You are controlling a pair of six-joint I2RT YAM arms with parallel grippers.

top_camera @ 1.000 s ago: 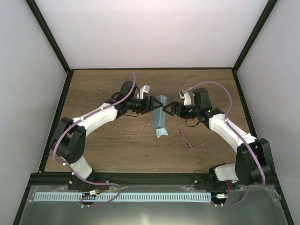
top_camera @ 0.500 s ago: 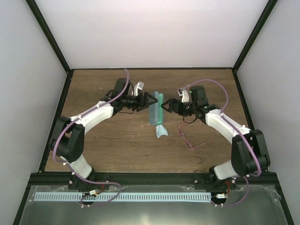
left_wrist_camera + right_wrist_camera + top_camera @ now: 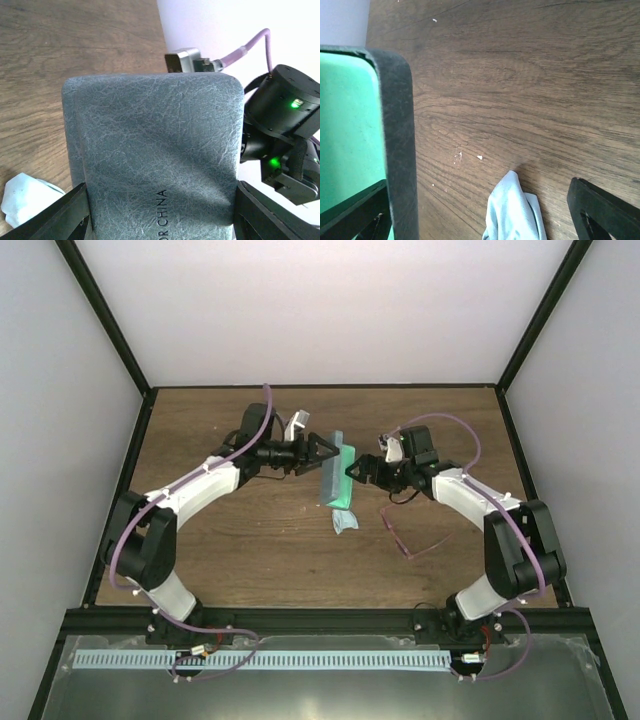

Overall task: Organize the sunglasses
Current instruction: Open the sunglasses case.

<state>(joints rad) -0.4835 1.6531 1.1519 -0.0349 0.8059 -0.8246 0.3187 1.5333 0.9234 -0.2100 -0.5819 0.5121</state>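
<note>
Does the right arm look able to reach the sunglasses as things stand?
Probably yes: the sunglasses lie bare on the table close beside that arm, and the right gripper is open, though now at the rim of the case.

Colours on the brown table [image 3: 260,550]
The case [image 3: 335,472] is grey-blue, grained, green inside; cloth [image 3: 345,521] light blue; sunglasses [image 3: 400,540] pink-purple.

Brown wood-grain table [image 3: 250,550], dark-framed edges. Lying directly on it: sunglasses [image 3: 400,542], flat, arms unfolded, right of centre; small light-blue cloth [image 3: 345,521], crumpled, near centre, apart from sunglasses. Grey-blue case [image 3: 336,472], green inside, just behind cloth; contact with tabletop cannot be told.
</note>
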